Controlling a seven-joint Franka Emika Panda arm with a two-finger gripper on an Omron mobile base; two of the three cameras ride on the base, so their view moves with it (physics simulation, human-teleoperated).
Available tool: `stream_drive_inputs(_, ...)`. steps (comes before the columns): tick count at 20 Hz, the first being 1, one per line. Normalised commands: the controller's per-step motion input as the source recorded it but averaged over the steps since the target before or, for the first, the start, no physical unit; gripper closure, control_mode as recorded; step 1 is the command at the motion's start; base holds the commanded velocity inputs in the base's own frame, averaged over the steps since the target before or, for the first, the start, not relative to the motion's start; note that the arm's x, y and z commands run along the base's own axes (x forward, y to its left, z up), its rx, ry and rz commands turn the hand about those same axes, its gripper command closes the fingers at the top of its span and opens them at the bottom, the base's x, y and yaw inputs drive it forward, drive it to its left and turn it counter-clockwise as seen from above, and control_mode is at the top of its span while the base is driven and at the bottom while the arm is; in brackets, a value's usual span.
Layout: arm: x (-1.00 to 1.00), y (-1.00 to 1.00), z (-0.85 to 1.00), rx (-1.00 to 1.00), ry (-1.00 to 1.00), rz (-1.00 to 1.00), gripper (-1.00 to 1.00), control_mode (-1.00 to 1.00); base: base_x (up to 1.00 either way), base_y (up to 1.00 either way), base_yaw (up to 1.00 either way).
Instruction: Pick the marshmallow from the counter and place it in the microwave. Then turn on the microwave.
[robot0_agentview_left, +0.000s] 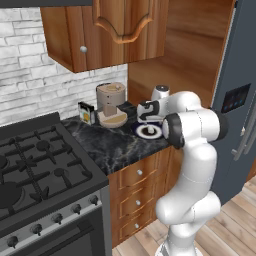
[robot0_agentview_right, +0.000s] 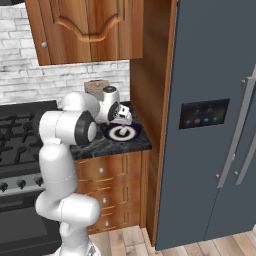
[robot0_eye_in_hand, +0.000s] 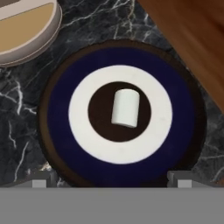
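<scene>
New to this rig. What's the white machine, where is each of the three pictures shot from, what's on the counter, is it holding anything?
It's a rendered kitchen. The white machine is a robot arm on a driving base; its gripper hangs open over the counter, holding nothing. Two pictures come from cameras on the base, behind the arm to its left and right. The third looks down from the hand itself. On the dark stone counter sits a round plate with blue and white rings, and the marshmallow lies in its dark centre. Behind it stand a beige jar-like appliance and a small box. A gas stove is alongside.
</scene>
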Motion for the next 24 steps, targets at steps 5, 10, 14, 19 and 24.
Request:
stream_drive_inputs(5, 0.16, -0.04, -0.11, 0.00, 0.00, 0.00, -1.00, -1.00, 0.00, 0.00, 0.00)
stream_drive_inputs(10, 0.13, -0.04, -0.10, 0.00, 0.00, 0.00, -1.00, -1.00, 0.00, 0.00, 0.00)
stream_drive_inputs(14, 0.14, -0.03, -0.12, 0.00, 0.00, 0.00, -1.00, -1.00, 0.00, 0.00, 0.00)
stream_drive_inputs(19, 0.14, -0.01, -0.11, 0.00, 0.01, 0.00, -1.00, -1.00, 0.00, 0.00, 0.00)
stream_drive_inputs(24, 0.13, -0.03, -0.10, 0.00, 0.01, 0.00, -1.00, -1.00, 0.00, 0.00, 0.00)
